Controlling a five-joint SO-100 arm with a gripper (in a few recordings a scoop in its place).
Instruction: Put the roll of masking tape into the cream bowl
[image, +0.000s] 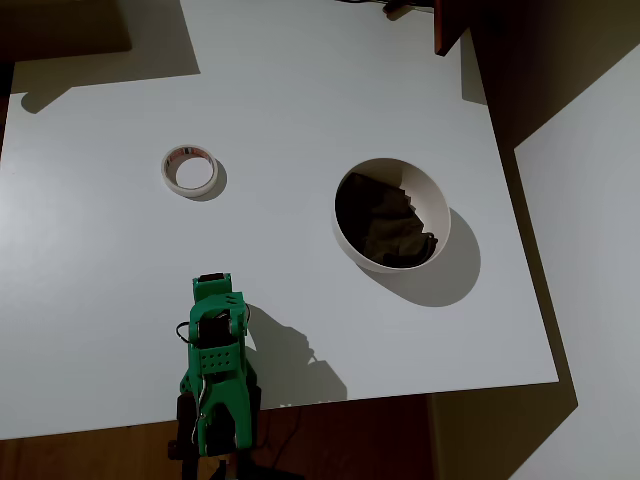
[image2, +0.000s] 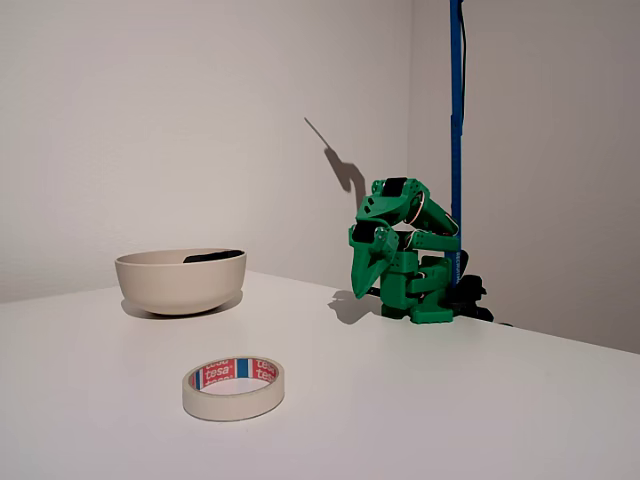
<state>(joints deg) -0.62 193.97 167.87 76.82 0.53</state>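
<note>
Tape (image2: 233, 388) flat on table (image: 300, 90), well apart from bowl (image: 392, 213) and gripper (image2: 366, 282). Probably light, stiff, smooth-sided; best pinched across ring wall, one finger inside core. Fingers folded down, look closed, holding nothing.

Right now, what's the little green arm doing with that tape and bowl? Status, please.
Gripper shut, folded at base, holding nothing. Roll of masking tape flat on table, untouched. Cream bowl apart from it, dark cloth inside. Nothing between them.
</note>
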